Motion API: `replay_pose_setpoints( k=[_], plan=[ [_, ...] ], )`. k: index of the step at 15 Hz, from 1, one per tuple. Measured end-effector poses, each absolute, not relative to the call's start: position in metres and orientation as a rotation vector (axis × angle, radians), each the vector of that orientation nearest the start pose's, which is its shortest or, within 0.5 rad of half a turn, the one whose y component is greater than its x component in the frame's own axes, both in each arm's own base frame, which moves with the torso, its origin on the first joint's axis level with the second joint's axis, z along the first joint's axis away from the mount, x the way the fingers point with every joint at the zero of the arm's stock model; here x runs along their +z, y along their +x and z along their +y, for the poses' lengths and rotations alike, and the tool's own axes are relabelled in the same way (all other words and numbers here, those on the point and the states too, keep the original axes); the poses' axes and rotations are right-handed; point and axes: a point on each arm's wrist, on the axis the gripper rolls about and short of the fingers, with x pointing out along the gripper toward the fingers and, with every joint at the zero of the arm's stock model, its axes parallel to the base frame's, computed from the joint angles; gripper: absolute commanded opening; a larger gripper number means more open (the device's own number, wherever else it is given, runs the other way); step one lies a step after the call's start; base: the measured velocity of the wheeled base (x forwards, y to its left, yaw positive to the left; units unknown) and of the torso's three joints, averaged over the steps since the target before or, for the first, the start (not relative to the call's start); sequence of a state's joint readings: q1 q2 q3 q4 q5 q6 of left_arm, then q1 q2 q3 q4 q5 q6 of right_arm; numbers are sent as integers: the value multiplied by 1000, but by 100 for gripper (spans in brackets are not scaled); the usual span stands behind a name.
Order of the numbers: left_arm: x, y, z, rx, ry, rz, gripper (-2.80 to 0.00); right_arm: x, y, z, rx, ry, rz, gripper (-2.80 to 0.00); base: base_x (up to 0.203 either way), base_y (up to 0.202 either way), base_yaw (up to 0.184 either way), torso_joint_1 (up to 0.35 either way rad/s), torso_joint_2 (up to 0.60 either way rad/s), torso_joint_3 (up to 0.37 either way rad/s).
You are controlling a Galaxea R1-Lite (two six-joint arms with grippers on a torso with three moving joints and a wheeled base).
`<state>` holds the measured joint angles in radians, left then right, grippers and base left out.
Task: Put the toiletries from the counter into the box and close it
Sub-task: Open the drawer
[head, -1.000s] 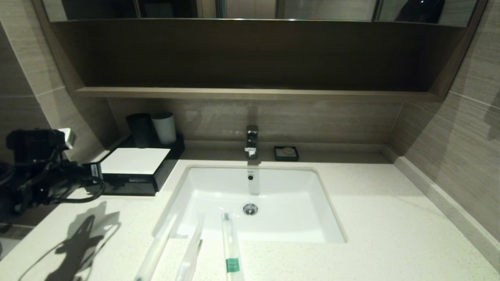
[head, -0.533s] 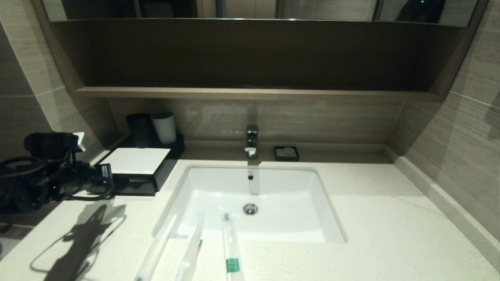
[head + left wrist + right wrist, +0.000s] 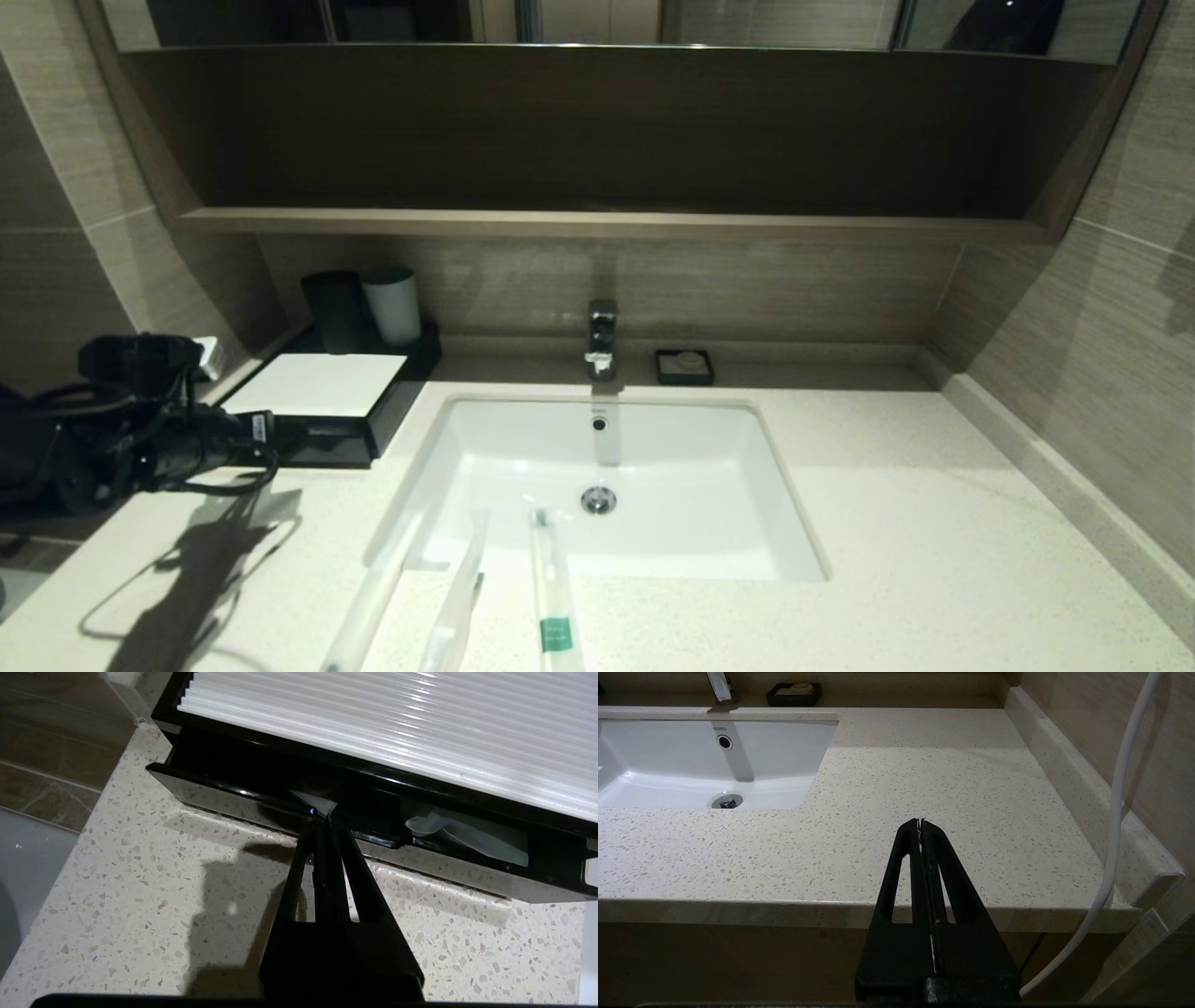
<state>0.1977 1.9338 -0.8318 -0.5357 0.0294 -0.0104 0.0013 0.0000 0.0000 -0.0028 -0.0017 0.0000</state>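
Observation:
Three long slim toiletries in translucent wrappers lie on the counter at its front edge, their far ends reaching over the white sink: a left one, a middle one and a right one with a green label band. The black box with its white top stands at the back left. In the left wrist view its drawer is a little way out, with a translucent wrapper inside. My left gripper is shut, its tips at the drawer front's top edge; it also shows in the head view. My right gripper is shut and empty over the counter's front right.
A black cup and a white cup stand behind the box. The faucet and a small black soap dish are at the back wall. A brown wooden shelf hangs above. A white cable runs beside my right gripper.
My left arm has moved right and a little lower, bringing the gripper up to the box's front. The toiletries have not moved.

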Motion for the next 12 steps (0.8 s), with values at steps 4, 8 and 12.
replay_pose_setpoints(
  k=[4,8,12],
  plan=[
    [100,330,66,192,-68,577,-280,76,-23,0,0,0,-3,-280,0,0,0,0,0,0],
    [98,329,66,191,-68,586,-280,76,-23,0,0,0,-3,-280,0,0,0,0,0,0],
    [95,332,67,187,-68,577,-280,76,-23,0,0,0,-3,-280,0,0,0,0,0,0]
  ],
)
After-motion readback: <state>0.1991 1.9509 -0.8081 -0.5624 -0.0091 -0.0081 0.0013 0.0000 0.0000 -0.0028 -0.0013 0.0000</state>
